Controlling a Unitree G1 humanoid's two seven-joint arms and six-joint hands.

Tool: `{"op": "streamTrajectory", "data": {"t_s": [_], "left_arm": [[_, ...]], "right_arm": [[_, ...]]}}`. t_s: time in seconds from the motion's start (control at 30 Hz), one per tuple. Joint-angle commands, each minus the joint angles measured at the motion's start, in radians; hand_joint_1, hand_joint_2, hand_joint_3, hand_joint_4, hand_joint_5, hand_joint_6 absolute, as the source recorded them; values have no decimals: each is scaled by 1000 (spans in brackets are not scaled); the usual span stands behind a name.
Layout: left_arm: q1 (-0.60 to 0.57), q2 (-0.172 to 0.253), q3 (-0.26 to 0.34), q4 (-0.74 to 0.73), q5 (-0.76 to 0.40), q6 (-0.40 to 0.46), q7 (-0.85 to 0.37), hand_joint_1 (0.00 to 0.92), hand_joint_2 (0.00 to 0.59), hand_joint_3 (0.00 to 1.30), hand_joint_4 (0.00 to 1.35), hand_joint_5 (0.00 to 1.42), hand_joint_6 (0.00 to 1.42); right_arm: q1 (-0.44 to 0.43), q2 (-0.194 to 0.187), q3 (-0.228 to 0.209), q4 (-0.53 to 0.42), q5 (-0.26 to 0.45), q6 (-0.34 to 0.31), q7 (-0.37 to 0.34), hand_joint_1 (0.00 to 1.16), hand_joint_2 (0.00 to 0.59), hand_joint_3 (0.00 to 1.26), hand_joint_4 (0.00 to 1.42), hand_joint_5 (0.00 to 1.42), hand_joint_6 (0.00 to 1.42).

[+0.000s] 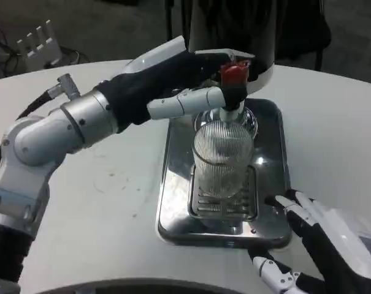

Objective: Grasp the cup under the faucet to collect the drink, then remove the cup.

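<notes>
The cup (pixel 222 160), clear ribbed plastic or glass and cylindrical, stands upright on the slotted grate (pixel 225 199) of a polished steel drip tray (pixel 173 184), directly beneath the faucet (pixel 232 107). That placement lets any drink fall straight into it, with spills caught by the tray.

The left hand (pixel 191 92) reaches across to the faucet's red handle (pixel 234 72), its fingers (pixel 185 103) extended against the tap body, seemingly to work the lever; whether they clasp it cannot be told.

The right hand (pixel 323 239) hovers well above the tray's near right corner, fingers (pixel 295 211) spread and holding nothing, close to the cup but apart from it. It appears stationed to take the cup.

The worktop (pixel 111 184) is white, matte and lightly scuffed.
</notes>
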Motion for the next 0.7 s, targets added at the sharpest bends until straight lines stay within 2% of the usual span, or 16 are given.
{"op": "streamTrajectory", "data": {"t_s": [0.03, 0.3, 0.47, 0.7], "left_arm": [[-21, 10, 1, -47, -12, -12, -24, 0, 98, 263, 216, 288, 409], [-28, 28, 29, -99, -42, 16, -41, 0, 97, 275, 229, 301, 438], [-25, 21, 39, -118, -59, 28, -30, 0, 100, 277, 231, 307, 442], [-11, 8, -7, -97, -34, 26, -54, 0, 102, 277, 232, 303, 430]], "right_arm": [[13, 14, 3, -7, 9, 2, -9, 254, 436, 124, 0, 0, 47], [27, 19, 7, -16, 12, 4, -10, 268, 442, 124, 0, 0, 47], [41, 20, 1, -26, 19, 7, -11, 274, 443, 125, 0, 0, 47], [67, 16, -17, -43, 40, 7, -16, 279, 444, 125, 0, 0, 47]]}}
